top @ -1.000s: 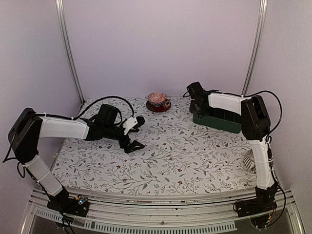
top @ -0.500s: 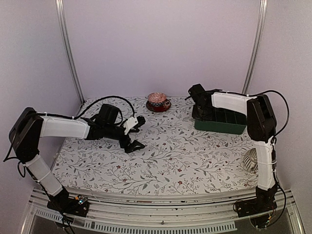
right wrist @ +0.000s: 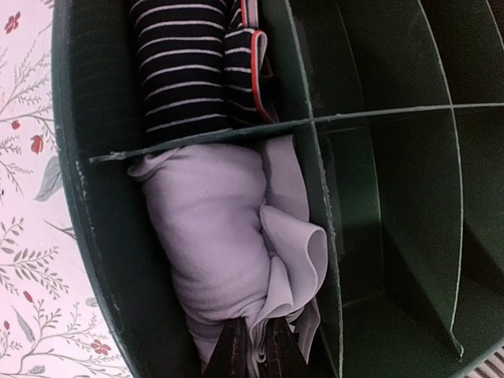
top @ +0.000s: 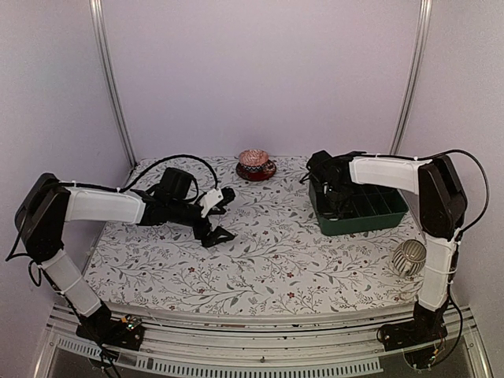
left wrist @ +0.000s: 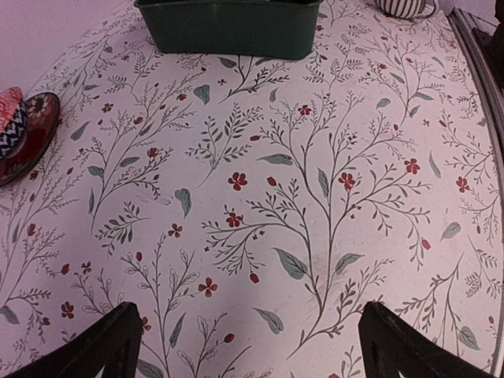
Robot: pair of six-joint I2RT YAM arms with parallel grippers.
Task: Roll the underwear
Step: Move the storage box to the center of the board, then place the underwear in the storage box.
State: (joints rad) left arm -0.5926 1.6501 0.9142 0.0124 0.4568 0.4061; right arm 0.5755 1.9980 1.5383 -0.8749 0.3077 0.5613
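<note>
The white underwear [right wrist: 209,228] lies rolled in a near-corner compartment of the green divided bin [right wrist: 79,118], with a loose fold bulging at its right side. The black, grey-striped underwear [right wrist: 185,71] lies rolled in the compartment beside it. My right gripper [right wrist: 256,350] is shut on the loose fold of the white underwear; from above it [top: 335,198] reaches down into the bin [top: 358,227]. My left gripper [top: 224,213] is open and empty, hovering low over the flowered tablecloth [left wrist: 252,197], its fingers [left wrist: 102,350] wide apart.
A patterned cup on a red saucer [top: 254,165] stands at the back centre and shows at the left of the left wrist view [left wrist: 27,126]. A striped mug [top: 409,256] lies at the right edge. The bin's other compartments [right wrist: 394,197] hold nothing.
My right arm has swung towards the near right, and the green bin has slid that way with it. The striped mug is now more exposed. The left arm has not moved.
</note>
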